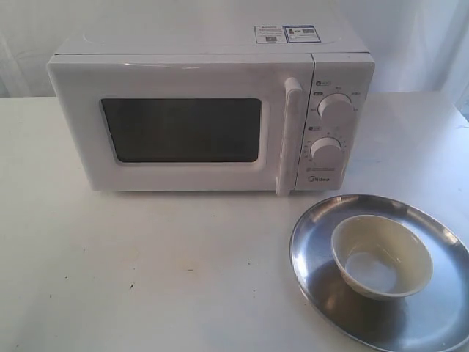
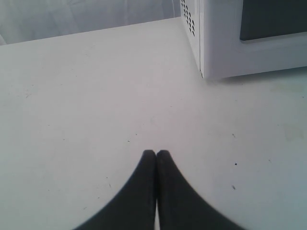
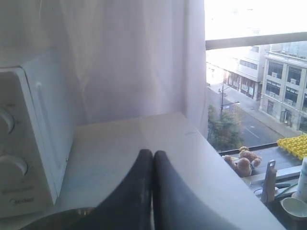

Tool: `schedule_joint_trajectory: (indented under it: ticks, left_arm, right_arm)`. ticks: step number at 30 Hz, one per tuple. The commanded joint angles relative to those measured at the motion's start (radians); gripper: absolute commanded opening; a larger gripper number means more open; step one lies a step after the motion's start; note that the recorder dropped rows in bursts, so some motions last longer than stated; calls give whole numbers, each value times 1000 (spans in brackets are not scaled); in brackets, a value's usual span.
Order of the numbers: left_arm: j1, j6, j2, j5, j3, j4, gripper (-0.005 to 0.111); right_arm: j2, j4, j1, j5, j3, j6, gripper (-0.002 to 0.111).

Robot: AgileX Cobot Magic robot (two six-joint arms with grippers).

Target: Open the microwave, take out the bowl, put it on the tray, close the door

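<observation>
We see the microwave (image 1: pixel 212 110) filling the upper centre of the exterior frame, a boxy white shell of smooth plastic. Its door (image 1: pixel 183 132) sits flush and closed, with a dark glossy window. The bowl (image 1: pixel 381 257) sits upright in the tray (image 1: pixel 311 253) at the lower right of that frame, a little right of the tray's middle. It is small, round and cream, with a pale yellowish inside. The tray is a wide, shallow, mirror-bright metal dish with a raised rim, lying on the matte white table (image 1: pixel 146 271).

The left gripper (image 2: pixel 156 153) has its dark fingers pressed together with nothing between them. It hangs over bare table, with the microwave's vented side corner ahead of it. The right gripper (image 3: pixel 152 152) is likewise closed and empty, beside the knob end of the microwave.

We judge every step of the task done, so no reach looks needed. If the door needed a firmer push, the handle (image 1: pixel 289 136) would matter. It is a white bar with its long axis vertical, right of centre in the exterior frame. That is the side the right arm works on, so that arm seems the nearer one.
</observation>
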Motion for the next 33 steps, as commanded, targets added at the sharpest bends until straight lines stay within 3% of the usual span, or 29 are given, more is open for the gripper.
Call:
schedule_joint_trajectory:
  ticks: [1, 19, 22, 23, 24, 26, 29, 33]
  left_arm:
    - [-1, -6, -2, -1, 3, -4, 0]
    - [-1, -6, -2, -1, 3, -4, 0]
    - [-1, -6, -2, -1, 3, -4, 0]
    - [-1, -6, -2, -1, 3, -4, 0]
    - [-1, -6, -2, -1, 3, -4, 0]
    - [-1, -6, -2, -1, 3, -4, 0]
    - [-1, -6, -2, -1, 3, -4, 0]
    - [-1, -6, -2, -1, 3, -4, 0]
  right_arm:
    - [-79, -15, -23, -56, 80, 5, 0]
    - [-144, 5, -23, -201, 80, -66, 0]
    - [-144, 398, -23, -152, 80, -394, 0]
    - [-144, 677, -23, -102, 80, -617, 0]
    - [-144, 817, -23, -71, 80, -764, 0]
    - [-144, 1196, -23, -32, 80, -1256, 0]
    - [-144, 1376, -23, -41, 80, -1438, 0]
    - [-144, 1747, -23, -57, 80, -1838, 0]
